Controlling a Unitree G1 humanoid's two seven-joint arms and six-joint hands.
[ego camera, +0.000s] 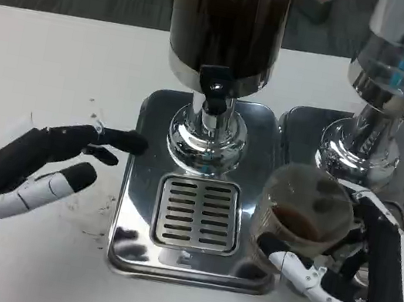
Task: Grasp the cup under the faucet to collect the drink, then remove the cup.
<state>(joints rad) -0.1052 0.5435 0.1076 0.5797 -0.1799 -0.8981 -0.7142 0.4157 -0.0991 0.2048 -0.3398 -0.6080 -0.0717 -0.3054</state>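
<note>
A clear plastic cup with dark drink at its bottom is held by my right hand, fingers wrapped around it, to the right of the drip grate. The cup sits off the right edge of the dispenser's steel base, away from the black faucet. The dispenser's tank of dark drink stands above the faucet. My left hand hovers open above the table left of the base, fingertips near its left edge, holding nothing.
A second dispenser with a clear tank and black tap stands at the right rear on its own steel tray. Small dark spills mark the white table near my left hand.
</note>
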